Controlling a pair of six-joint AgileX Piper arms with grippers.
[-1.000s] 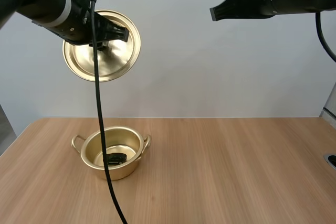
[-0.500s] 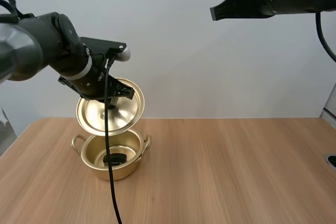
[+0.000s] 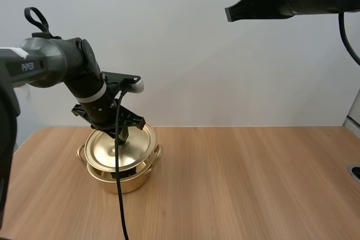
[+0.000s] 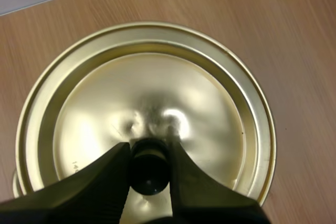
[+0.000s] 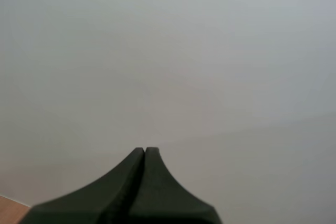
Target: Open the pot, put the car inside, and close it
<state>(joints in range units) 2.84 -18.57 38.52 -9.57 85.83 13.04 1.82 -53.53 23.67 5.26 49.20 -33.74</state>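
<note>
Brass-coloured and shiny, the lid hangs just over the open pot, which stands on the left side of the wooden counter. The left pincer holds the lid from above. In the left wrist view its two black fingers are pinched narrowly on either side of the small dark knob at the lid's middle, with the pincer centred on it. Gripping at the middle puts the lid's weight evenly under the fingers, which I judge is why that spot was chosen. The lid is not level: in the high view its far edge sits higher than its near edge, and the near edge is at or very close to the pot's rim. Whether they touch I cannot tell. The wrist view shows the lid nearly concentric with the pot beneath it, and a sliver of the pot's side handle peeks out past the lid's edge, so the alignment looks good for seating. The lid covers most of the pot's inside, but the dark car shows past its near edge. What remains, as I read it, is to level the lid, lower it until it sits in the rim, and let go of the knob. A tilted lid could catch on one side. The right pincer is held high and well away from the pot, its fingers pressed together on nothing, seemingly parked out of the left arm's way.
</note>
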